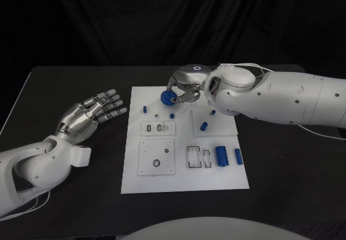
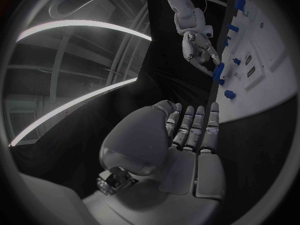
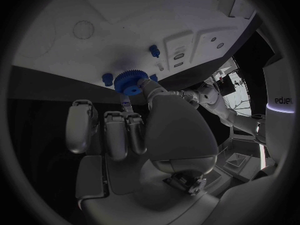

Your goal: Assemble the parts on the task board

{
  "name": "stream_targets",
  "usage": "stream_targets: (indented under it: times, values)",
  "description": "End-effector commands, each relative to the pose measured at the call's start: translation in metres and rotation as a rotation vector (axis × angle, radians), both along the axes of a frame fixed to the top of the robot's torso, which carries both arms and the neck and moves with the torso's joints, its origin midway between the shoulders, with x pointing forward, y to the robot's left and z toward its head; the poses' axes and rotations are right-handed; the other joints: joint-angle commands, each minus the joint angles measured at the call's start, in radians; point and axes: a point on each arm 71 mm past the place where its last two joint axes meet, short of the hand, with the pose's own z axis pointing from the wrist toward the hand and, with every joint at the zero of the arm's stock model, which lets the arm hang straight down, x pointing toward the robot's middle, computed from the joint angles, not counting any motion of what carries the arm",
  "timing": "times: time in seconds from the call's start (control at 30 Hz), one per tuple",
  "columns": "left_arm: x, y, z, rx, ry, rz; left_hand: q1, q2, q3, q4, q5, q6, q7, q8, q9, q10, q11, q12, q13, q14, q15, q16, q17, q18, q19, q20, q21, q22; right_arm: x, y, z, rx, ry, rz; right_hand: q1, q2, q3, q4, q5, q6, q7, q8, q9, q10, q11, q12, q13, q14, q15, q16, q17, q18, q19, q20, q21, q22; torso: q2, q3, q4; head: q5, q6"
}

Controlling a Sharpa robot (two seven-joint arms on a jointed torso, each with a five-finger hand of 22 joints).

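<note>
Over the task board's [image 1: 137, 185] far edge, right hand [image 1: 186, 87] pinches a blue gear [image 1: 168, 97] betw thumb & finger. Left hand [image 1: 90, 114] hovers left of board, fingers spread, holding nothing

I see a flat black table [image 1: 72, 85] with a dull, smooth top. It takes up most of the head view and runs off the picture on the left and right sides. Its far edge goes straight across, and the far left corner I can see is a little bit round. Behind that far edge hangs a black cloth curtain [image 1: 108, 30]. The curtain has soft folds that run up and down, and it covers the whole back of the picture. The table and the curtain are nearly the same dark colour.
</note>
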Motion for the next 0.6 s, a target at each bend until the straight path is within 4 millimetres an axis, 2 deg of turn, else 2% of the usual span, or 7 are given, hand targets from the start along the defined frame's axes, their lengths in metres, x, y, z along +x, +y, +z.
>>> stream_targets:
  times: [0.03, 0.13, 0.37, 0.6]
  values:
    - [-0.0002, -0.0006, 0.0057, -0.048, -0.065, 0.009, -0.01, -0.001, 0.004, 0.001, -0.005, -0.001, 0.009, 0.002, 0.001, -0.001, 0.009, 0.004, -0.002, -0.003, 0.004, 0.002, -0.001, 0.0, -0.005, 0.002, -0.005, -0.001, 0.0014, 0.0043, -0.0044, -0.032, 0.027, -0.003, 0.001, 0.009, 0.008, -0.001, -0.014, 0.05, -0.063, 0.184, 0.263, 0.017, 0.009, -0.004, 0.194, 0.068, 0.001, -0.002, 0.21, 0.01, -0.002, 0.004, -0.005, 0.097, 0.0, 0.0004, -0.0001, -0.002, -0.001]
    - [0.0, -0.0011, 0.0056, -0.048, -0.065, 0.007, -0.01, -0.001, 0.004, 0.001, -0.005, -0.001, 0.009, 0.002, 0.001, -0.001, 0.009, 0.004, -0.002, -0.003, 0.004, 0.002, -0.001, 0.0, -0.005, 0.002, -0.005, -0.001, 0.002, 0.0071, -0.0058, -0.038, 0.032, -0.009, 0.0, 0.01, 0.012, -0.002, -0.023, 0.04, -0.058, 0.177, 0.264, 0.011, 0.013, -0.006, 0.19, 0.065, 0.004, -0.005, 0.207, 0.012, -0.006, 0.006, -0.011, 0.093, 0.0, -0.0002, 0.0011, -0.003, -0.003]
    - [0.0004, -0.0014, 0.0055, -0.048, -0.064, 0.007, -0.01, -0.001, 0.004, 0.001, -0.005, -0.001, 0.009, 0.002, 0.001, -0.001, 0.009, 0.004, -0.002, -0.003, 0.004, 0.002, -0.001, 0.0, -0.005, 0.002, -0.005, -0.001, 0.0052, 0.0073, -0.0083, -0.055, 0.044, -0.036, -0.001, 0.01, 0.02, -0.006, -0.032, 0.023, -0.049, 0.159, 0.262, -0.007, 0.021, -0.013, 0.179, 0.058, 0.011, -0.014, 0.198, 0.016, -0.018, 0.012, -0.026, 0.084, 0.0, 0.0003, -0.0017, -0.001, -0.005]
    - [0.0002, -0.0034, 0.0055, -0.052, -0.063, -0.001, -0.01, -0.001, 0.007, 0.0, -0.005, -0.001, 0.009, 0.002, 0.001, -0.001, 0.009, 0.004, -0.002, -0.003, 0.004, 0.002, -0.001, -0.001, -0.005, 0.002, -0.005, -0.001, 0.0065, 0.0057, -0.0112, -0.073, 0.06, -0.057, -0.012, 0.01, 0.037, -0.006, -0.061, -0.026, -0.032, 0.098, 0.241, -0.059, 0.029, -0.033, 0.145, 0.037, 0.018, -0.043, 0.173, 0.026, -0.05, 0.022, -0.067, 0.061, 0.0, 0.0012, -0.0018, -0.001, -0.007]
